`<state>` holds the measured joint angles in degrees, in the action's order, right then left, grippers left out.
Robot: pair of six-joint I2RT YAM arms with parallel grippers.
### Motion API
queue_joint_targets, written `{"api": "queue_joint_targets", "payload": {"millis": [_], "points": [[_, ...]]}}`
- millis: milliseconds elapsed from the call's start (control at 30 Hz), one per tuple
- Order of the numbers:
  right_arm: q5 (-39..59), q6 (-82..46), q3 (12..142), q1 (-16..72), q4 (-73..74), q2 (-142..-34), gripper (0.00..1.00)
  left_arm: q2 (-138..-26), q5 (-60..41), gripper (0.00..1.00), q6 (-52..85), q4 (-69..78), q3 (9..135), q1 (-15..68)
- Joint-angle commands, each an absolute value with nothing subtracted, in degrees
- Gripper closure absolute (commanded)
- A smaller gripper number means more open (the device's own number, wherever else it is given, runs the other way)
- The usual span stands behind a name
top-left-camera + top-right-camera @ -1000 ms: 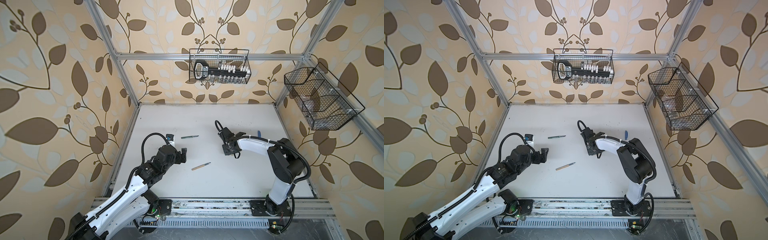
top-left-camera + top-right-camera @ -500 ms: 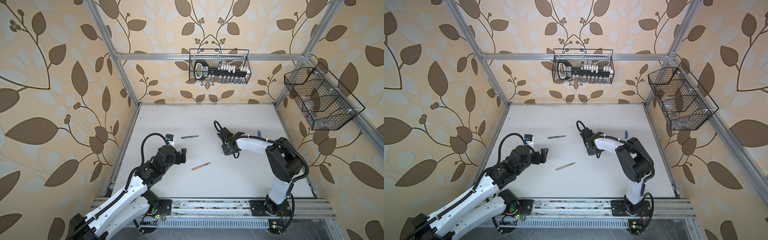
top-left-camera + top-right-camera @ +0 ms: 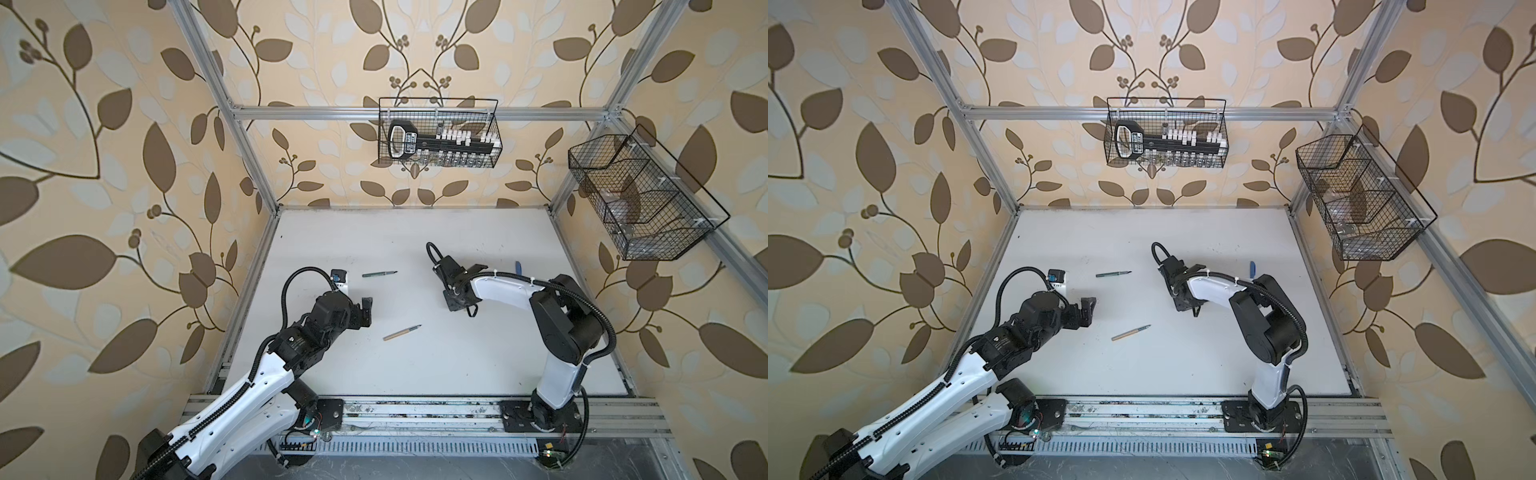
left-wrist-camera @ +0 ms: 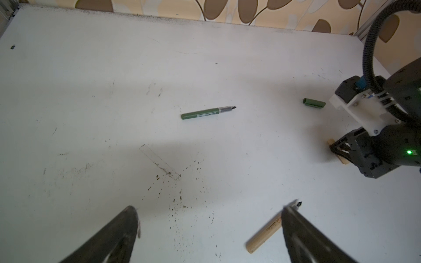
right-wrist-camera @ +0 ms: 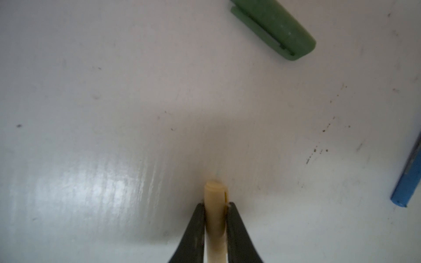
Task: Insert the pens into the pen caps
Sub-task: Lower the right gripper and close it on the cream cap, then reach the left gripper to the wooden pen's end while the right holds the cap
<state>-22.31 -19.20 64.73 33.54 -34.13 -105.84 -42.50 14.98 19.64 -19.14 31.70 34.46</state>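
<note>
Now right gripper [image 5: 215, 205] pinches tan cap [image 5: 215, 191], right of centre; green cap [image 4: 314, 103] near it, blue pen [image 5: 407, 182] toward right edge. Left gripper [image 4: 208, 208] wide; green pen [image 4: 205, 113], tan pen [image 4: 264, 236] apart on open mid-table [image 3: 415, 232].

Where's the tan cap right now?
Right wrist view: the tan cap is pinched in the right pincer on the table, right of centre; the green cap and blue pen lie close by.

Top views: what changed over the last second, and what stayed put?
The right gripper closed slightly and now clamps the tan cap. The open left gripper, green pen and tan pen stayed put.
</note>
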Motion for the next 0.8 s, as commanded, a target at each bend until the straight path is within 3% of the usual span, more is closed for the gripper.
{"api": "queue_joint_targets", "payload": {"millis": [0,167,367,567,767], "points": [[-23.40,-18.81,66.02,33.87,-35.51,-105.63,0.83,-42.17,14.82,0.01,18.77,-19.82,32.25,34.37],[-21.01,-18.32,64.91,33.87,-34.41,-102.84,0.85,-43.69,10.10,0.01,17.76,-20.38,33.10,34.37],[-12.63,-18.54,61.15,32.71,-30.57,-96.68,0.86,-50.54,-2.97,0.01,17.69,-19.96,34.16,35.57],[-4.83,-19.14,56.09,30.66,-27.78,-89.38,0.86,-63.94,-0.90,0.05,17.07,-24.73,38.29,45.70],[-1.74,-19.39,52.16,29.84,-26.95,-84.26,0.86,-69.95,-1.43,0.06,15.38,-25.00,41.01,48.25]]}}
